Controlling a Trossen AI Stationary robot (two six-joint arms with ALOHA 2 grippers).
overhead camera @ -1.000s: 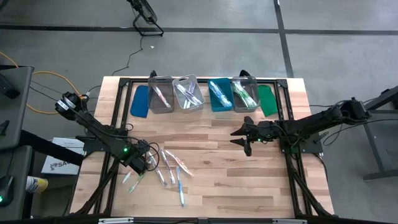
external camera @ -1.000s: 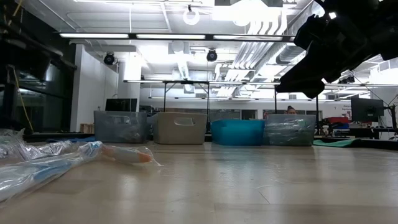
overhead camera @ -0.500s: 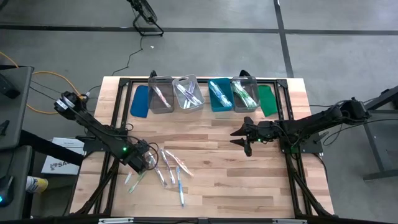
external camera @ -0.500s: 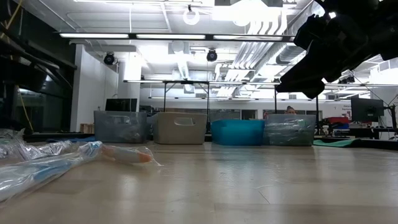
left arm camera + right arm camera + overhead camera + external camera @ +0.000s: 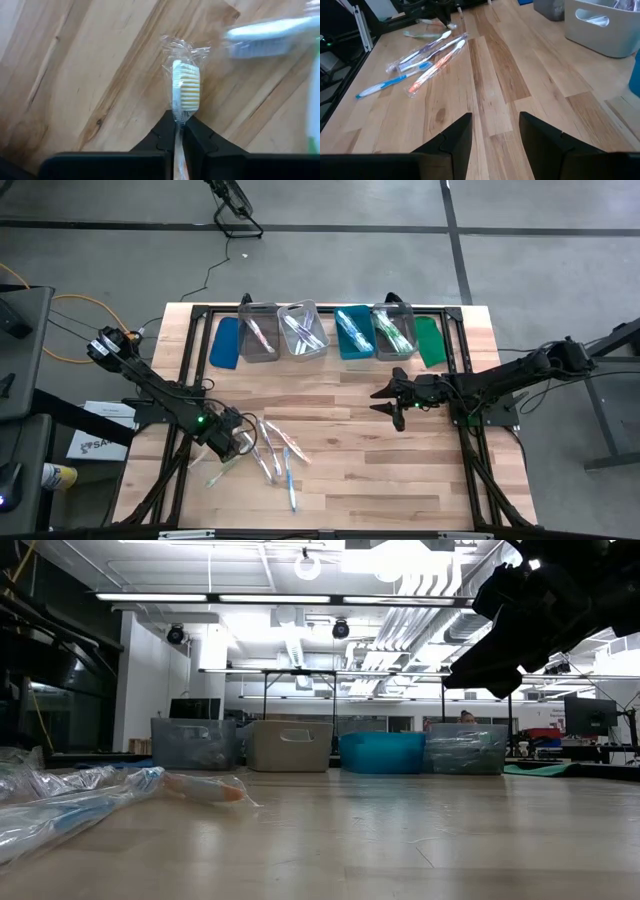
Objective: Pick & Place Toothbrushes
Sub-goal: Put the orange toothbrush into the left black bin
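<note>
A: Left gripper [image 5: 178, 131]?
B: Clamped on a wrapped toothbrush [image 5: 185, 92], low at the table's [image 5: 400, 470] front-left, beside the loose toothbrushes [image 5: 275, 460].
A: Right gripper [image 5: 495, 131]?
B: Jaws apart, empty, mid-table. No readable writing on the wrappers.

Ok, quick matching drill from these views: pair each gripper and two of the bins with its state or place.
1. left gripper
2. right gripper
3. teal bin
4. grey bin

a. open, over bare wood
b. second from the row's right end
c. shut on a wrapped toothbrush
d. at the row's left end

Pairs: 1-c, 2-a, 3-b, 4-d
</note>
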